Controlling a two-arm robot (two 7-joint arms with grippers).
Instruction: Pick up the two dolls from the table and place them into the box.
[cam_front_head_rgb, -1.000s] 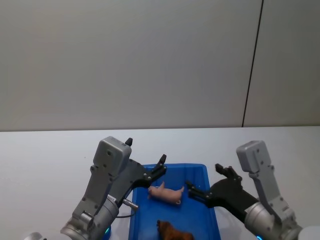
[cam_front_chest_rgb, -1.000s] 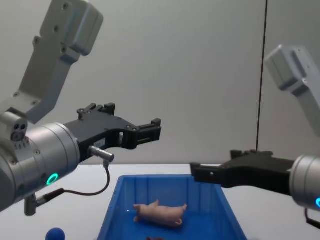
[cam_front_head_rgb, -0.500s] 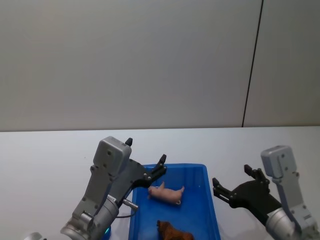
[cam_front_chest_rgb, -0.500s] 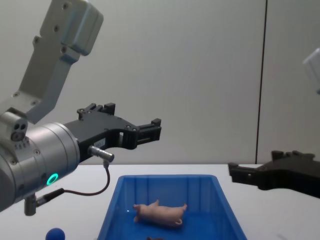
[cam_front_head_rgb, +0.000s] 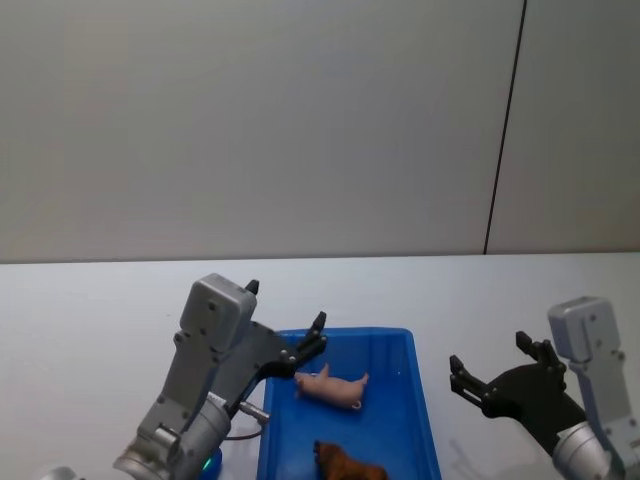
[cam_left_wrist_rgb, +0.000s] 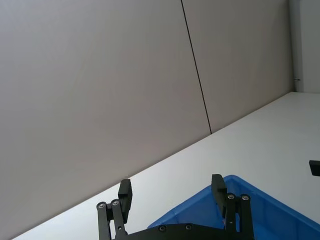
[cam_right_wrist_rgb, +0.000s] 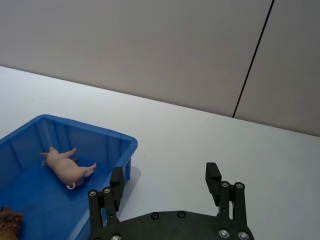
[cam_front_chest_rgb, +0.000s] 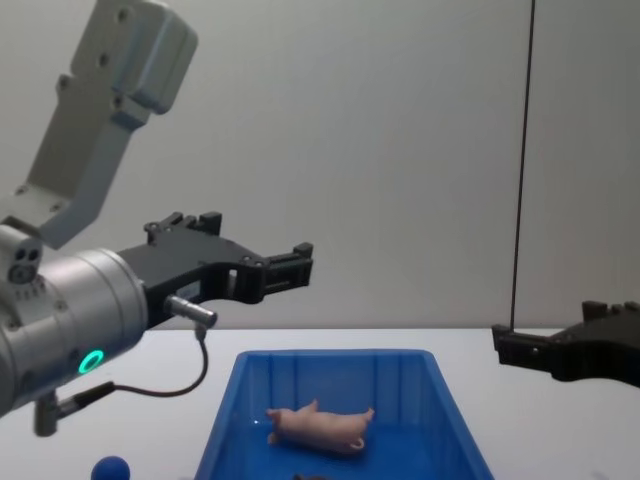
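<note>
While gaping wide and gripping nothing, left claw (cam_front_head_rgb: 286, 304): hovering over the box's (cam_front_head_rgb: 350, 331) rim.
Right claw (cam_front_head_rgb: 488, 353): gaping empty, hanging over table (cam_front_head_rgb: 100, 300) beside box.
Pig (cam_front_head_rgb: 330, 387), lion (cam_front_head_rgb: 345, 465): lying in box, between claws, below them.

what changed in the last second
The right gripper, open, pulled back from over the bright blue plastic bin to its right, above the white table. The left gripper backed off slightly, still open. The pale pink pig and brown lion stayed in the bin.
</note>
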